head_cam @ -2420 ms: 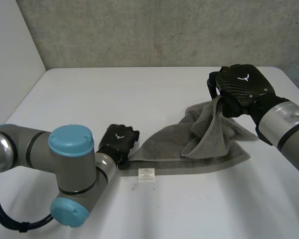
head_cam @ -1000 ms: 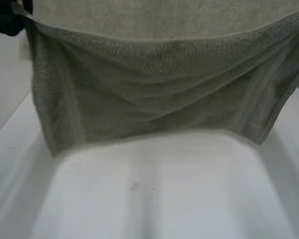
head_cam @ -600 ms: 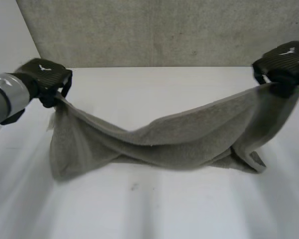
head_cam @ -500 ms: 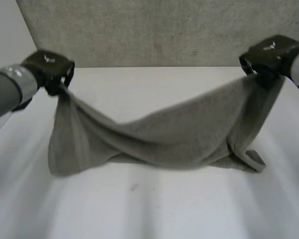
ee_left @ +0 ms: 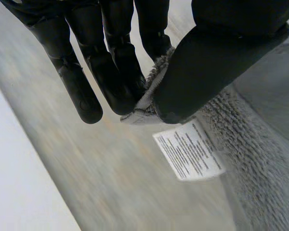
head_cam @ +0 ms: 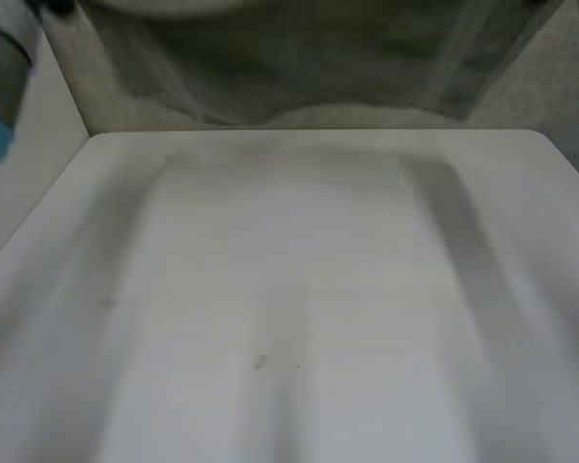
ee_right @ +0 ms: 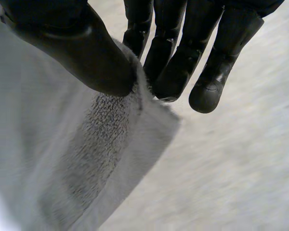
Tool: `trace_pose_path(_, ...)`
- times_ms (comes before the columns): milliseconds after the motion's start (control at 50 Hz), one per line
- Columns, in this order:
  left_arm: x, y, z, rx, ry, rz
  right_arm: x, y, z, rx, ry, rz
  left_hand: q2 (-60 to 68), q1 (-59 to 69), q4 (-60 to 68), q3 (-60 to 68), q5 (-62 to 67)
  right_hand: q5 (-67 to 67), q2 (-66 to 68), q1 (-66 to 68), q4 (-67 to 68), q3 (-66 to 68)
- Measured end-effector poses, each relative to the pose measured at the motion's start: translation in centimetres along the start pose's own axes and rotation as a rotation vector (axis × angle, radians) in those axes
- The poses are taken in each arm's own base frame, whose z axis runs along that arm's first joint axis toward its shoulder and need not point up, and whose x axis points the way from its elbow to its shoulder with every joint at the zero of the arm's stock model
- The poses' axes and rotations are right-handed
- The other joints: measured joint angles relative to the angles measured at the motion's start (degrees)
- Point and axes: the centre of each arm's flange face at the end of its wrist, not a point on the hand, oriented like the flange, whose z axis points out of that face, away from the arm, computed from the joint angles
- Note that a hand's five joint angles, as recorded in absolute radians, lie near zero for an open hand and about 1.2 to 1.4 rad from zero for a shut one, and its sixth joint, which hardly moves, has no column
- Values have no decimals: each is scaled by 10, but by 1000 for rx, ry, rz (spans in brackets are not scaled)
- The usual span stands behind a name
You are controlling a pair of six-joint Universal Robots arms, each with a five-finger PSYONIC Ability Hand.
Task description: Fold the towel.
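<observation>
Towel (head_cam: 289,68) is hanging in the air, spread wide between the two hands and lifted clear of the counter (head_cam: 289,318). In the head view its grey cloth is sagging a little in the middle, and its lower edge is showing against the concrete wall (head_cam: 560,68) above the counter's far edge. The left hand (ee_left: 113,57) is pinching one corner of the towel, with the hem clamped between its thumb (ee_left: 216,62) and its straight fingers. A white care label (ee_left: 189,149) is dangling from the hem just beside that thumb. The right hand (ee_right: 178,57) is clamping another corner the same way, its thumb (ee_right: 72,48) pressing the looped cloth against the fingers while the rest is falling away below the palm. The left arm (head_cam: 0,68) is reaching up at the counter's far left corner.
</observation>
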Motion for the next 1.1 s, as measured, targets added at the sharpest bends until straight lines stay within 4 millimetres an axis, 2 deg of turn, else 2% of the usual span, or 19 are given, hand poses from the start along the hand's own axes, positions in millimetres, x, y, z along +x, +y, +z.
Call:
trace_pose_path(20,6,19,-6,-56,29,3,-9,12,-4,-42,-46,4,0,0,0,0,0,0,0,0,0,0)
trace_pose_path(40,9,27,-9,-80,43,4,-13,18,-5,-61,-65,6,0,0,0,0,0,0,0,0,0,0)
trace_pose_path(80,21,59,-22,-167,98,14,-30,45,-13,-145,-140,1,0,0,0,0,0,0,0,0,0,0)
trace_pose_path(100,25,69,-26,-190,115,20,-35,55,-16,-172,-163,-3,0,0,0,0,0,0,0,0,0,0)
trace_pose_path(120,31,86,-34,-225,141,32,-45,73,-22,-221,-201,-13,0,0,0,0,0,0,0,0,0,0)
trace_pose_path(140,34,96,-39,-245,158,41,-49,80,-24,-239,-215,-18,0,0,0,0,0,0,0,0,0,0)
trace_pose_path(200,51,144,-66,-324,230,102,-76,129,-45,-372,-313,-61,0,0,0,0,0,0,0,0,0,0)
trace_pose_path(300,66,187,-100,-396,306,214,-102,176,-73,-507,-411,-101,0,0,1,0,0,0,0,0,0,0)
trace_pose_path(360,70,198,-117,-434,342,271,-103,187,-86,-557,-430,-106,0,0,1,0,0,0,0,0,0,0)
trace_pose_path(460,67,193,-137,-477,371,312,-91,180,-103,-597,-419,-105,0,0,1,0,0,0,0,0,0,0)
trace_pose_path(500,63,185,-145,-489,373,317,-84,171,-110,-611,-412,-106,0,0,1,0,0,0,0,0,0,0)
trace_pose_path(600,50,151,-175,-524,382,326,-60,142,-145,-697,-412,-113,0,0,1,1,0,0,0,0,0,0)
trace_pose_path(720,43,129,-197,-539,413,349,-45,126,-168,-757,-424,-142,0,0,1,1,0,0,0,0,0,0)
trace_pose_path(800,37,105,-221,-543,522,441,-24,113,-183,-782,-427,-252,0,0,1,1,0,0,0,0,0,0)
trace_pose_path(860,37,101,-224,-536,566,477,-17,118,-179,-781,-415,-274,0,0,1,1,0,0,0,0,0,0)
trace_pose_path(940,41,107,-213,-531,601,495,-20,135,-162,-760,-408,-266,0,0,1,1,0,0,0,0,0,0)
trace_pose_path(1020,49,122,-190,-528,613,502,-32,154,-139,-727,-412,-264,0,0,1,1,0,0,0,0,0,0)
trace_pose_path(1060,56,137,-166,-522,603,512,-46,169,-117,-699,-406,-277,0,0,1,1,0,0,0,0,0,0)
trace_pose_path(1100,61,147,-152,-517,593,517,-53,178,-104,-686,-399,-285,0,0,1,1,0,0,0,0,0,0)
